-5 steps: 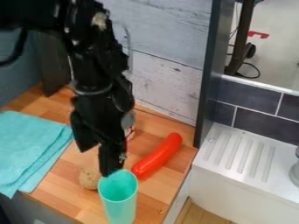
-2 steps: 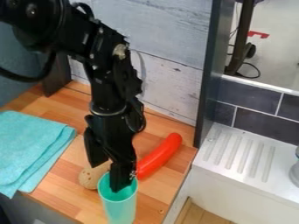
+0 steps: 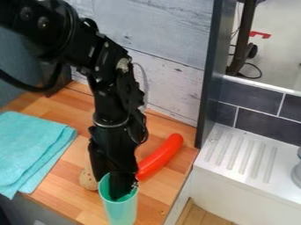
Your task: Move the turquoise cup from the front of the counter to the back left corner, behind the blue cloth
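Gripper [image 3: 113,184]'s lower end is dipped into the mouth of the green cup [image 3: 120,212], honestly can't tell if it's spread, pressed together or pinching the rim. There's 1 tan thing [image 3: 88,179] just left of it, 1 red sausage [image 3: 161,157] near its right side, and 1 teal towel [image 3: 32,149] further left.

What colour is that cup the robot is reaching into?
The cup is a light mint green, best seen in the camera view.
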Controlling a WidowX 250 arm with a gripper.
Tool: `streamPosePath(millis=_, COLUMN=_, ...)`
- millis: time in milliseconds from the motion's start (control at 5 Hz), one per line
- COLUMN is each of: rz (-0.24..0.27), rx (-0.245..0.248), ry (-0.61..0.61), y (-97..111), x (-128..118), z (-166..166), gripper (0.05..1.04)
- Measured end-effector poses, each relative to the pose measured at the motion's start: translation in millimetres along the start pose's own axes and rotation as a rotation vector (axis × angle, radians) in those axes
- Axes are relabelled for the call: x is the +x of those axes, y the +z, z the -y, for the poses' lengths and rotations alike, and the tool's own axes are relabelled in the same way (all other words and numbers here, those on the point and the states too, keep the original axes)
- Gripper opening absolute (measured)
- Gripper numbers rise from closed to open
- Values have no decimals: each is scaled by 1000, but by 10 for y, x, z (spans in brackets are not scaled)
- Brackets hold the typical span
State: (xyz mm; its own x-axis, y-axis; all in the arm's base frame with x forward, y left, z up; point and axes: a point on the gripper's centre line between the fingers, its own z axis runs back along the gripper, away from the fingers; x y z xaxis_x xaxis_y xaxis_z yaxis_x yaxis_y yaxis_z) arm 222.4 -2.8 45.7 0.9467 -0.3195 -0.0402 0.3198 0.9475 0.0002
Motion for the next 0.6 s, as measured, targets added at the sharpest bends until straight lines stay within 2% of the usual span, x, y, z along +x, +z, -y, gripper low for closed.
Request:
streamPosePath(millis=200, rz=-11, rx=-10, ry=-11, y=-33, x=-14, z=15, gripper=354)
streamPosePath(millis=400, rz=-11, rx=-18, ry=-19, y=-38, x=-29, z=32, gripper=157)
streamPosePath(millis=600, rz=13, rx=-14, ry=-67, y=60, x=-72, z=50, gripper=95)
